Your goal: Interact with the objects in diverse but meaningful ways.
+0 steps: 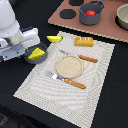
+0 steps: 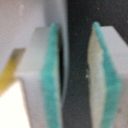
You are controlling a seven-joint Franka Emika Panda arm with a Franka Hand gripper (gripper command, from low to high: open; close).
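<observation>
A yellow cheese wedge lies in a small dark bowl at the exterior view's left. My gripper is at that bowl's edge. In the wrist view the gripper is open, its teal pads apart. A thin grey strip, apparently the bowl's rim, stands between them against one pad. A yellow banana and a golden-brown bread loaf lie on the mat's far edge. The red tomato sits in a grey pot.
A striped placemat holds a round tan plate, an orange-handled knife and a fork. A wooden board at the back carries the pot, dark burner discs and a grey bowl.
</observation>
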